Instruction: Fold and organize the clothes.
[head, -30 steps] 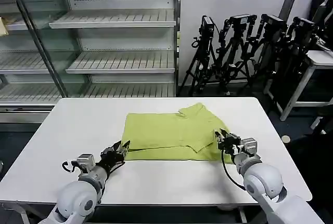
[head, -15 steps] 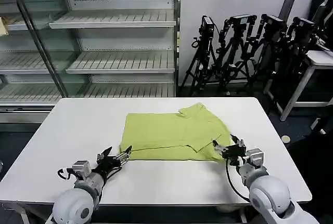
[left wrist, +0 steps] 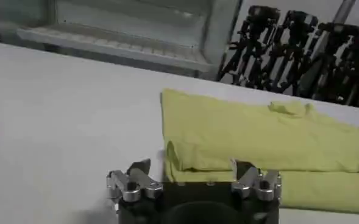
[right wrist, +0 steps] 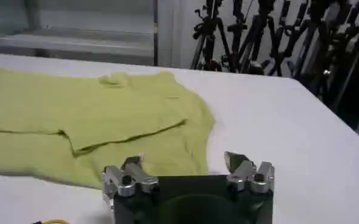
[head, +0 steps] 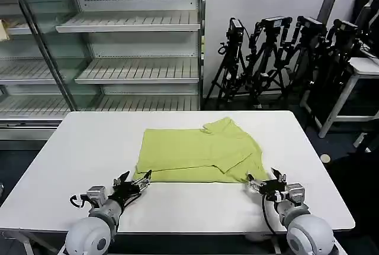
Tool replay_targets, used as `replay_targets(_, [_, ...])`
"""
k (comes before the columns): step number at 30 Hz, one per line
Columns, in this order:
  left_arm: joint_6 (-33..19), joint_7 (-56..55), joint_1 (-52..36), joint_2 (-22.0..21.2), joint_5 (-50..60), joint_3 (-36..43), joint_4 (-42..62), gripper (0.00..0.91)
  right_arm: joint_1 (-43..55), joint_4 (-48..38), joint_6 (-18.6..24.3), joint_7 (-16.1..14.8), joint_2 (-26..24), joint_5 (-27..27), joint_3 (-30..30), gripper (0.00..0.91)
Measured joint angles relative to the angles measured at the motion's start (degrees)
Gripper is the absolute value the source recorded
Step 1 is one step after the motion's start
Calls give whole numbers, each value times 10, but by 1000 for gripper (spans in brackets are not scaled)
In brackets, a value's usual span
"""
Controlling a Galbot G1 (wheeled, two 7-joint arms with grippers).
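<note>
Lying flat at the middle of the white table [head: 71, 148], the lime yellow-green shirt [head: 195, 154] is folded into a wide band, its small collar [head: 216, 126] at the far edge, toward the right, and one sleeve layer folded across the right half so that a diagonal edge runs over the top surface. In the left wrist view the same shirt [left wrist: 258, 137] shows a doubled edge along its near side, and in the right wrist view the shirt [right wrist: 88, 115] spreads over the table with that diagonal fold line plain across it. The left gripper [head: 132, 180] sits at the near left corner of the shirt, just beside the hem, its fingers spread apart and holding nothing (the cloth lies close to the tips but is not pinched). The right gripper [head: 264, 181] rests just off the near right corner, its fingers likewise parted and empty, with bare tabletop beneath them. Seen from the wrist cameras, the left gripper [left wrist: 191, 173] points at the near hem and the right gripper [right wrist: 185, 164] at the sleeve corner. Beyond the table stand white wire shelves [head: 130, 24] on the far left and a cluster of black tripods [head: 278, 60] on the far right.
</note>
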Motion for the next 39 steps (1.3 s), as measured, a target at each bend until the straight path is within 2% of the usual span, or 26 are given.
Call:
replay_targets(23, [9,7,20,2,-20,-4,-1,30,-34,22,13,2,2,-4,9,0])
replay_targets(39, [11,-5,121,30,-19,-48,-81,30,-164,125,17,-3,-15,-35,51,0])
